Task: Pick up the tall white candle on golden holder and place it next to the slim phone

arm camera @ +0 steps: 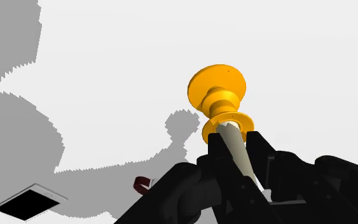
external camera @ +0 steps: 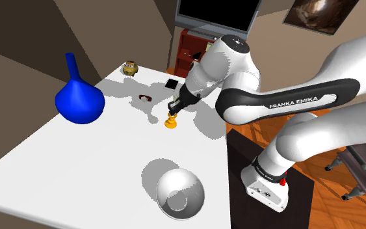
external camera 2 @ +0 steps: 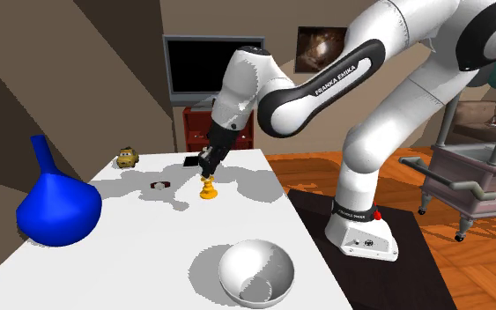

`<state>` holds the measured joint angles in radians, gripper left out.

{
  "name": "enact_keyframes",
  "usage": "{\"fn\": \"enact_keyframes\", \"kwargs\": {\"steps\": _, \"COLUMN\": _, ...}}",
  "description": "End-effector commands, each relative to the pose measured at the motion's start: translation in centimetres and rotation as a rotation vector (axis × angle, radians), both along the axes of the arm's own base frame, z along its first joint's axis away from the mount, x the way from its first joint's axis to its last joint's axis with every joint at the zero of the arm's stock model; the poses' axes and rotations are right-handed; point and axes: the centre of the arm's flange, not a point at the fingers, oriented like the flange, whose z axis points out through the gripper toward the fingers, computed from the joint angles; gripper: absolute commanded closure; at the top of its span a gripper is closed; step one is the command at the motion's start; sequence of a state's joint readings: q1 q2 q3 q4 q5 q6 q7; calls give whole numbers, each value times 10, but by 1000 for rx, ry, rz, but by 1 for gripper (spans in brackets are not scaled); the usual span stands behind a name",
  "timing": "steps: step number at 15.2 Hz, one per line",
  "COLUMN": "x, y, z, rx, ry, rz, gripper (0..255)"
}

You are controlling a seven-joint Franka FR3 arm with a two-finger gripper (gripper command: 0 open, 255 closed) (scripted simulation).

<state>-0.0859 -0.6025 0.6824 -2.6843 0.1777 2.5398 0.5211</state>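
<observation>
Your gripper [arm camera: 236,139] has its fingers clamped on the white candle [arm camera: 242,162], whose long axis runs straight down between them to the golden holder [arm camera: 217,92] - upright, at or just above the table [external camera: 77,162]. The slim phone [external camera: 171,84] lies near, beyond the candle toward the far edge in the shoulder view - carry that way, candle vertical.

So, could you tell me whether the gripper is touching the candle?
Touching. In the wrist view the gripper is shut on the white candle, both black fingers pressed against it above the golden holder.
</observation>
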Motion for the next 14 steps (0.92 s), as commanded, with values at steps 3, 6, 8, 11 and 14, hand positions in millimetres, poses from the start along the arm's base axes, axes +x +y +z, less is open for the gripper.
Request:
{"fn": "enact_keyframes", "kwargs": {"steps": 3, "x": -1, "y": 1, "z": 20, "rx": 0, "ry": 1, "rz": 0, "gripper": 255}}
{"fn": "enact_keyframes", "kwargs": {"steps": 6, "x": -1, "y": 1, "z": 36, "rx": 0, "ry": 1, "rz": 0, "gripper": 255}}
{"fn": "enact_keyframes", "kwargs": {"steps": 8, "x": -1, "y": 1, "z": 47, "rx": 0, "ry": 1, "rz": 0, "gripper": 255}}
{"fn": "enact_keyframes", "kwargs": {"steps": 11, "x": -1, "y": 1, "z": 63, "rx": 0, "ry": 1, "rz": 0, "gripper": 255}}
{"fn": "enact_keyframes", "kwargs": {"steps": 14, "x": -1, "y": 1, "z": 78, "rx": 0, "ry": 1, "rz": 0, "gripper": 255}}
